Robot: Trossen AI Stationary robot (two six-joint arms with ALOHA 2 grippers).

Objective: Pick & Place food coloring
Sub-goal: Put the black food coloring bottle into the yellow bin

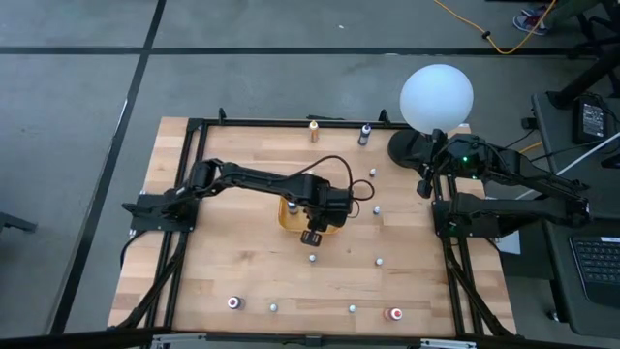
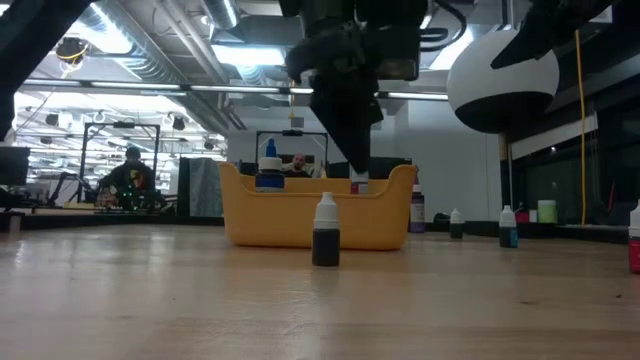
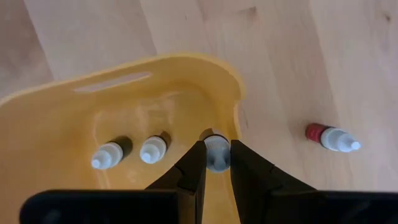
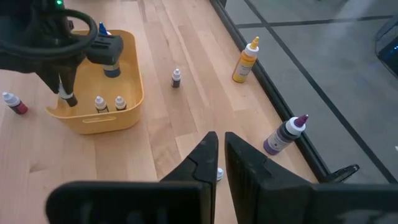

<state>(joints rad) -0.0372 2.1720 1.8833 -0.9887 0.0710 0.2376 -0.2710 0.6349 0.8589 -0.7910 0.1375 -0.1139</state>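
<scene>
An orange-yellow tray point(image 1: 285, 219) sits mid-table, with small bottles point(image 3: 111, 155) standing inside it. My left gripper point(image 3: 216, 163) points down into the tray's near right corner, shut on one small white-capped food coloring bottle point(image 3: 216, 151). More food coloring bottles stand on the wood: a dark one point(image 2: 326, 232) just in front of the tray, a red one point(image 3: 329, 137) beside it, and others point(image 1: 380, 261) toward the near edge. My right gripper point(image 4: 217, 158) waits shut with nothing in it at the table's right side. My left gripper pinches the bottle's white cap point(image 3: 216, 149) between its two fingertips point(image 3: 194, 163), coming from above and pointing steeply down. The bottle hangs upright below the fingers, its dark body point(image 4: 70, 99) inside the tray by the wall. Whether it touches the tray floor, I cannot tell.
A big white globe lamp point(image 1: 437, 95) stands at the far right corner. A tall orange bottle point(image 1: 314, 129) and a purple one point(image 1: 365, 134) stand by the far edge. Black frame rails point(image 1: 446, 262) border the table. Bare wood lies left of the tray.
</scene>
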